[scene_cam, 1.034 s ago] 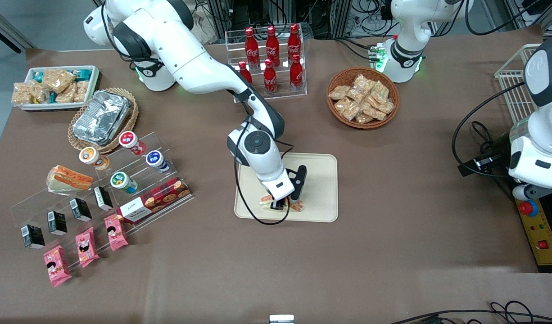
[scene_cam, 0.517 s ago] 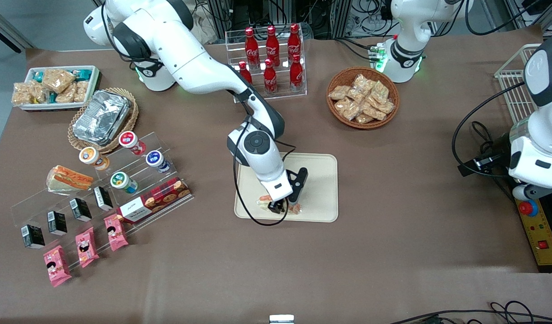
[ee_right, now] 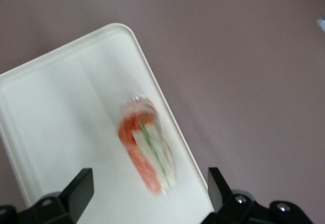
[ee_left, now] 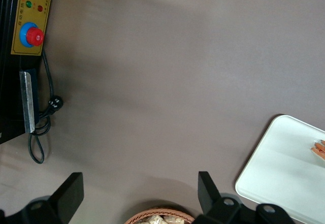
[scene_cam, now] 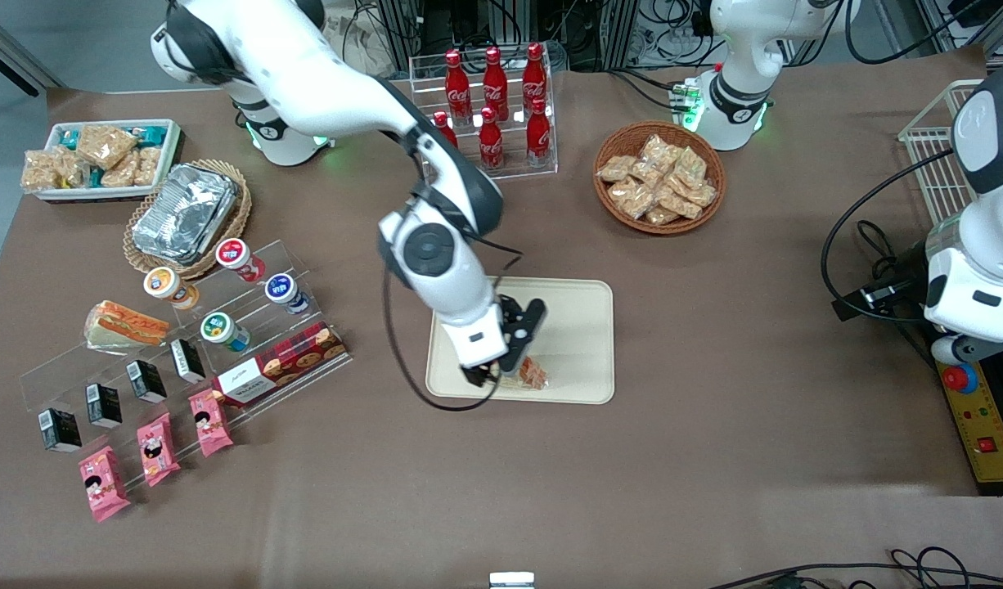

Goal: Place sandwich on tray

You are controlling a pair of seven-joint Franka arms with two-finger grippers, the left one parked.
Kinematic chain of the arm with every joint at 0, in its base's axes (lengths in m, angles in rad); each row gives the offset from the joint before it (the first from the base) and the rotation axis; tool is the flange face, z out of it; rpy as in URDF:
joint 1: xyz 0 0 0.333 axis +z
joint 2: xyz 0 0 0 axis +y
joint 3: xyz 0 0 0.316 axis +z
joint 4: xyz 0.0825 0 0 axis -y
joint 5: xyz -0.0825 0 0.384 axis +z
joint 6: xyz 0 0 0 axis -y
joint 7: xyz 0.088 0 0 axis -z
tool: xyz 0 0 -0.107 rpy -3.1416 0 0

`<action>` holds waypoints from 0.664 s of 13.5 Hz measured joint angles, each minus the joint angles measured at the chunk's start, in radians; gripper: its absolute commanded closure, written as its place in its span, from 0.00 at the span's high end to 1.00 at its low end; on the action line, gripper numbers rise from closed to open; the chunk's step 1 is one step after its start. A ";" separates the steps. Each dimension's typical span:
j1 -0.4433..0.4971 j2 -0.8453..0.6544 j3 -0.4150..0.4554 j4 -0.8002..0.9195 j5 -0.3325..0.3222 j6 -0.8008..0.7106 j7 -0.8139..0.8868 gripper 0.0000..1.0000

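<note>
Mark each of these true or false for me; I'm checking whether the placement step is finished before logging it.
1. The sandwich lies on the tray. True.
2. The gripper is shut on the sandwich. False: it is open, above the tray, and the sandwich lies free between its spread fingers in the right wrist view.
3. A second wrapped sandwich sits on the clear stand toward the working arm's end. True.
4. The wicker basket of snack packets stands on the tray. False: it sits on the table, farther from the front camera.
5. The sandwich lies near the tray's edge. True.
</note>
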 measured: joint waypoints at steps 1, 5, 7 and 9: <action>-0.044 -0.052 -0.002 0.001 0.000 -0.071 0.002 1.00; -0.293 -0.221 -0.009 0.000 -0.017 -0.336 0.002 1.00; -0.422 -0.277 -0.009 -0.003 -0.096 -0.403 0.001 1.00; -0.522 -0.315 -0.008 -0.009 -0.158 -0.478 0.004 1.00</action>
